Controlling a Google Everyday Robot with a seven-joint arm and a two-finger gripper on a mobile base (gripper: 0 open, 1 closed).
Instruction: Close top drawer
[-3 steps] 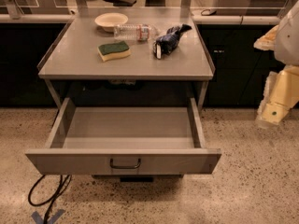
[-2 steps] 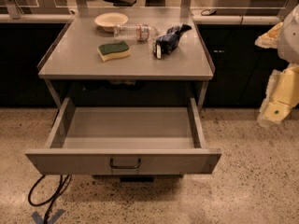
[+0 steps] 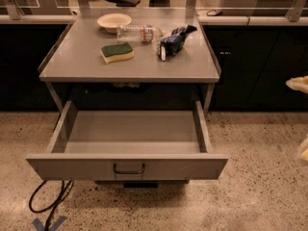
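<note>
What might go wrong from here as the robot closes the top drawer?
The top drawer is pulled out and the tool sits far right, at the frame's edge, so an off-centre push could skew it. A cable loops below the drawer's left corner; the robot might snag it.

You can read no text, brand, number or sign. The label band on the clear plastic bottle (image 3: 140, 32), lying on the grey metal tabletop (image 3: 130, 66), is illegible. The gripper is only partly in view; its pale parts (image 3: 298, 83) show at the right edge.
</note>
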